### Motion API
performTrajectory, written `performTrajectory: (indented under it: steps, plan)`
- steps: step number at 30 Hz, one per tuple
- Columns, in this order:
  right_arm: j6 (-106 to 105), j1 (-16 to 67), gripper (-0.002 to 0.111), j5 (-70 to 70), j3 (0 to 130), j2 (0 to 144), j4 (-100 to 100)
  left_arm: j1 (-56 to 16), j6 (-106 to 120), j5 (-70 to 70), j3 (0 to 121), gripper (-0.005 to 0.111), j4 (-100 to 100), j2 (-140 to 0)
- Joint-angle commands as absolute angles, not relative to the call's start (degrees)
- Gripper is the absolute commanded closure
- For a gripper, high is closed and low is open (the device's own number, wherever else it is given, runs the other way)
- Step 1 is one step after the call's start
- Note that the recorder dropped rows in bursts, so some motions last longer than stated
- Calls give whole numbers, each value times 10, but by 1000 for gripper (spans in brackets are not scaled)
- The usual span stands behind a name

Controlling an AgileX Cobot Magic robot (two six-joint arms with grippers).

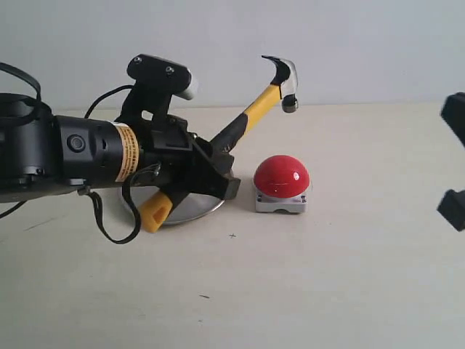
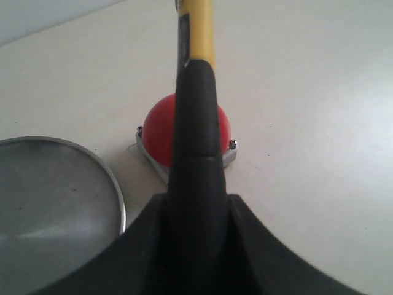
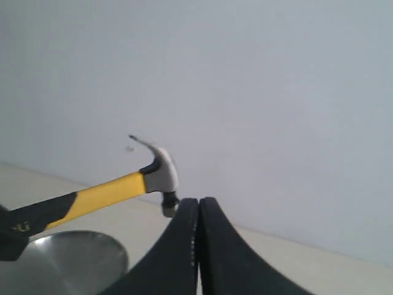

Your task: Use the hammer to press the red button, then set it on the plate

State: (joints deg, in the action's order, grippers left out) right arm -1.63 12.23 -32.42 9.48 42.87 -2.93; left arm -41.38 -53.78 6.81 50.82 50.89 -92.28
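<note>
Hammer (image 1: 251, 115) pressing is the step in hand, and by my reading it is not yet made. On the table (image 1: 341, 276) the plate (image 1: 209, 206) lies partly behind the left end effector (image 1: 214, 163). That end effector is clamped on the black handle, with the yellow loop end low and the head raised above the red button (image 1: 281, 177), clear of it. The button sits just beside the plate. The right end effector (image 3: 198, 204) hangs off to the side, fingers together and empty. Next, the head needs tipping squarely down onto the dome's crown.
</note>
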Motion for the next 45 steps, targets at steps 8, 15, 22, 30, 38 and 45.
performTrajectory:
  steps: [8, 15, 22, 30, 38, 45]
  plan:
    - [-182, 123, 108, -305, 33, 177, 91, -413, -538, 127, 512, 107, 487, -909]
    - [-203, 123, 108, -292, 0, 82, 91, -413, -541, 135, 506, 107, 486, -909]
    - [-187, 123, 108, -210, 0, 49, 96, -413, -541, 143, 506, 107, 486, -909]
    - [-121, 123, 108, -36, 0, 49, 145, -413, -541, 144, 506, 107, 486, -909]
    - [-62, 123, 108, 172, 0, 49, 192, -413, -541, 117, 506, 107, 488, -909]
    - [-61, 123, 108, 173, 0, 49, 200, -414, -541, 36, 506, 107, 494, -909]
